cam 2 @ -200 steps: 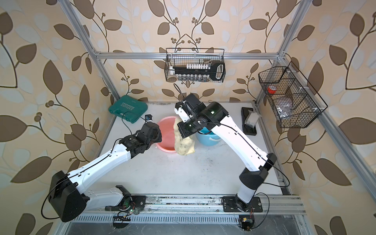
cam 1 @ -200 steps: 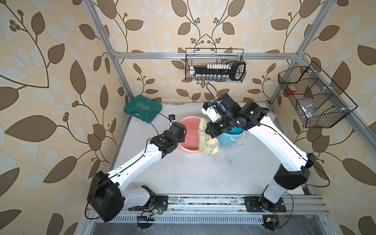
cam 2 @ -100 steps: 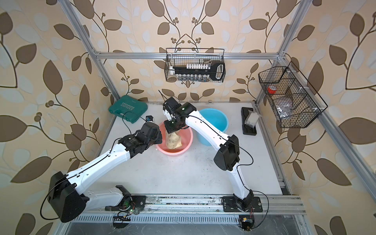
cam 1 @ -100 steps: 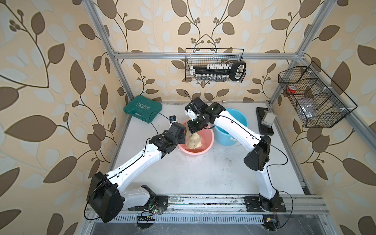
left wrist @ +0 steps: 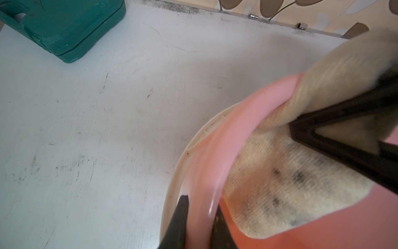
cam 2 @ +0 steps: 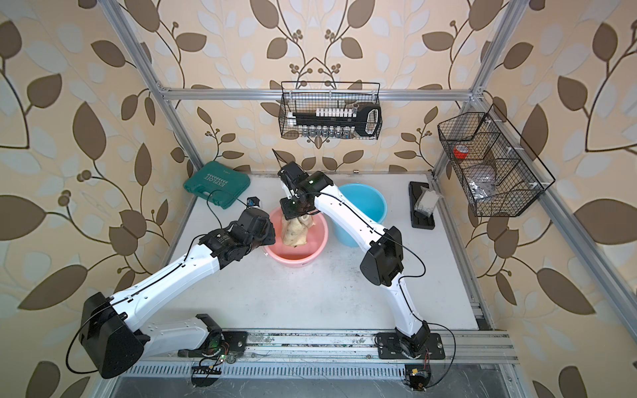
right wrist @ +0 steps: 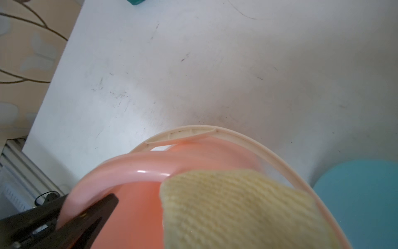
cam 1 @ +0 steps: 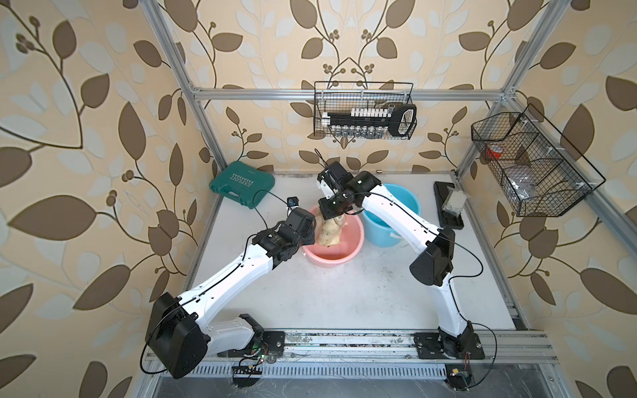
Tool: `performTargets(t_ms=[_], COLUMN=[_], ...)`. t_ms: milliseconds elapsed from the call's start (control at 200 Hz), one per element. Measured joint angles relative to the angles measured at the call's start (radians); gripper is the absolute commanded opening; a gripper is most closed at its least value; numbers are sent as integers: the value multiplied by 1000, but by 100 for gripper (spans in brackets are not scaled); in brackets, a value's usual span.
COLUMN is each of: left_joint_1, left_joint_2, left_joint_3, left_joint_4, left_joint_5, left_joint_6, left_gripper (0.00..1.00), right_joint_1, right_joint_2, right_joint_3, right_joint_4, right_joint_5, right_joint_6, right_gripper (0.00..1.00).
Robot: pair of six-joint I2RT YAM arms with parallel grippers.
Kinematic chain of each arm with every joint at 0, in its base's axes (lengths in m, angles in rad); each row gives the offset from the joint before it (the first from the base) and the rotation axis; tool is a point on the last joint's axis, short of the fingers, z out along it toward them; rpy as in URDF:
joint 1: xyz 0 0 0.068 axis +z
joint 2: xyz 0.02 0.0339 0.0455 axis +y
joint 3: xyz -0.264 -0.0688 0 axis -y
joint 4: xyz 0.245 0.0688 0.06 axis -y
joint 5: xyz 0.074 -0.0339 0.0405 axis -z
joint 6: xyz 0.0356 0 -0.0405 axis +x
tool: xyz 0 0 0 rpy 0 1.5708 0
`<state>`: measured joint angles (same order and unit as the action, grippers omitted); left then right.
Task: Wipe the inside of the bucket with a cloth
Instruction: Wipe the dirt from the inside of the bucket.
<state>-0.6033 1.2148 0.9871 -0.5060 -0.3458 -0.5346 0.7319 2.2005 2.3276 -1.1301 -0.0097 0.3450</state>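
Note:
The pink bucket (cam 1: 332, 261) (cam 2: 296, 259) stands mid-table at the back. My left gripper (cam 1: 307, 240) (cam 2: 267, 237) is shut on its left rim; in the left wrist view its two black fingers (left wrist: 183, 207) pinch the rim (left wrist: 243, 120) from either side. My right gripper (cam 1: 332, 216) (cam 2: 293, 216) hangs over the bucket's mouth, shut on the top of the cloth (cam 1: 329, 233) (cam 2: 294, 233). The pale-yellow, dark-specked cloth (left wrist: 280, 189) (right wrist: 237, 204) dangles inside the bucket against its wall. In the right wrist view the cloth hides that gripper's own fingers.
A blue bucket (cam 1: 396, 215) (right wrist: 361, 194) stands just right of the pink one, under my right forearm. A green tool case (cam 1: 241, 184) (left wrist: 60, 25) lies at the back left. A black tray with a bag (cam 1: 450, 206) sits at the right edge. Wire baskets (cam 1: 363, 115) hang on the walls.
My right arm swung left with the cloth, from between the two buckets to over the pink bucket, and the cloth now hangs inside it. The left gripper kept its hold on the rim.

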Motion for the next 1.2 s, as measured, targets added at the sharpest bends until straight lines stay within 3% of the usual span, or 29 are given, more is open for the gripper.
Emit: performTargets(t_ms=[375,605,800,1035,1200], left_joint_1=[-19,-20,-20,-19,-17], left_joint_2=[-10,-11,-10,-10,-11], left_joint_3=[21,21,27,29,29], left_joint_4=[6,9,-5,-37,-37], left_joint_5=[-56,-65,-68,-82,-111], left_joint_6=[18,43,65,89,87], left_gripper=[0,0,0,0,0], right_joint_1=[-26,-26,-5,5,-45], right_joint_2=[-102,-173,-217,-344,-477], right_joint_3=[-145,-272,-396,-497,-470], right_joint_4=[-118,-179,-182,-173,-174], right_joint_5=[173,138,-32,-370,-603], right_joint_6=[-4,-40,-82,-115,-110], right_gripper=[0,0,0,0,0])
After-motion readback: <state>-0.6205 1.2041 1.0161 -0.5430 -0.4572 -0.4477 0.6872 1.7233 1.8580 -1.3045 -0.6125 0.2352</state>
